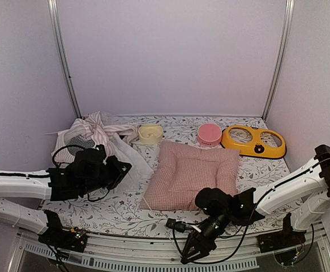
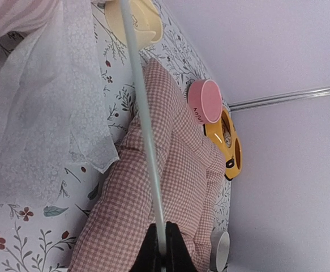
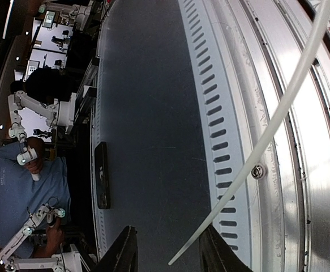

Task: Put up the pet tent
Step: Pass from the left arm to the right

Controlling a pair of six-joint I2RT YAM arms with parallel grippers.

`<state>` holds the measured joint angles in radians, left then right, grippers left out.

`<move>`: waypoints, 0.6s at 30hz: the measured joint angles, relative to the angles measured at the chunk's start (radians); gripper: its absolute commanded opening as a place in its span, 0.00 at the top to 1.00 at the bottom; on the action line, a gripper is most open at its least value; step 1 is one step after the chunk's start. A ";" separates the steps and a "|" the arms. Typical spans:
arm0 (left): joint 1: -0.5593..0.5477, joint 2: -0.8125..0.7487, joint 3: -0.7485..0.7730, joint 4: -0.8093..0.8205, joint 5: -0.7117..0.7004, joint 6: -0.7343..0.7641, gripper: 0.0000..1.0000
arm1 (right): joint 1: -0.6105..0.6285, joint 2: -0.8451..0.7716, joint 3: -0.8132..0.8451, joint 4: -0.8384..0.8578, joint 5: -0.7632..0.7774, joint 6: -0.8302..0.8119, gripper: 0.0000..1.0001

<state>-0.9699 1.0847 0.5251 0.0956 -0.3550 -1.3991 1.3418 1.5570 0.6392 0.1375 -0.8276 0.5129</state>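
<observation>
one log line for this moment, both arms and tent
left gripper: shut on white pole | right gripper: open, pole end between jaws | pet tent: collapsed, far left

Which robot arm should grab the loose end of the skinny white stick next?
Probably the right one. Its open right gripper sits with a finger on each side of a tent pole near its free end. The left gripper is busy, shut on a tent pole over the cushion.

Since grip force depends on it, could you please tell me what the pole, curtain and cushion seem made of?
The pole looks like smooth fibreglass or plastic: thin, white, curving. The curtain is sheer white fabric, translucent and creased. The cushion is padded checked cloth, tufted.
</observation>
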 measured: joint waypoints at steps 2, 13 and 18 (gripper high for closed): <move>0.000 -0.004 0.000 0.003 -0.002 0.000 1.00 | 0.000 0.003 -0.003 0.021 -0.006 0.005 0.66; 0.000 -0.027 0.000 0.021 -0.008 0.000 1.00 | 0.000 0.056 -0.044 0.128 -0.025 0.053 0.75; 0.002 -0.031 0.000 0.021 -0.011 0.000 1.00 | 0.000 0.061 -0.060 0.148 -0.030 0.066 0.76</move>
<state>-0.9680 1.0542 0.5251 0.1165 -0.3656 -1.3991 1.3418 1.6180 0.5797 0.2859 -0.8577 0.5785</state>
